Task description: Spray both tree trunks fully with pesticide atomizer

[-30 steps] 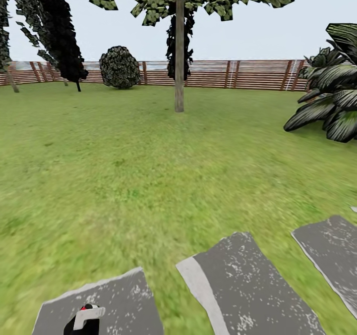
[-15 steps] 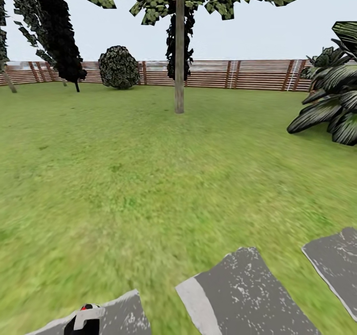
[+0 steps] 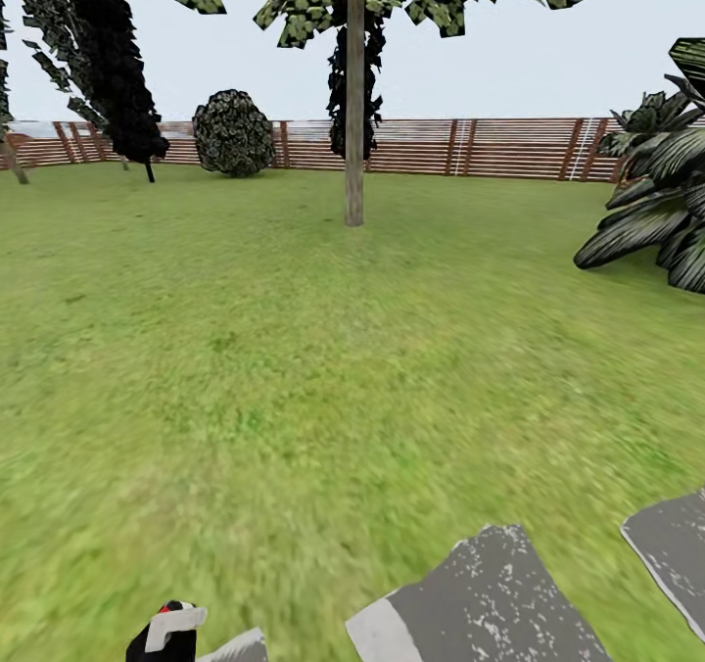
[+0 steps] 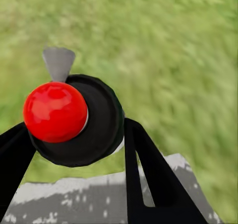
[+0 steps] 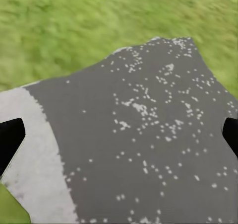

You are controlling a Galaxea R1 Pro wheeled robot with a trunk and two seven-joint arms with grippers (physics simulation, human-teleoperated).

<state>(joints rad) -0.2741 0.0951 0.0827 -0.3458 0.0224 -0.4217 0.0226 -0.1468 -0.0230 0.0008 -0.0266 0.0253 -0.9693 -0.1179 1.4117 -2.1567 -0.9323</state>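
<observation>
Crossing the garden lawn toward a bare-trunked tree by the slat fence, well ahead. Pesticide atomizer clamped between the left gripper jaws, carried low, likely kept ready for spraying. Right gripper jaws wide apart, empty, above a grey paving slab.

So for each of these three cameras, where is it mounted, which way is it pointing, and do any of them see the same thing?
Head view: on the robot's head, facing across the lawn toward a tree and fence; atomizer at bottom.
Left wrist view: looks down along the left gripper clamping the atomizer.
Right wrist view: looks down at a paving stone; black fingertips at the edges.
Shared: grass and paving stones.
</observation>
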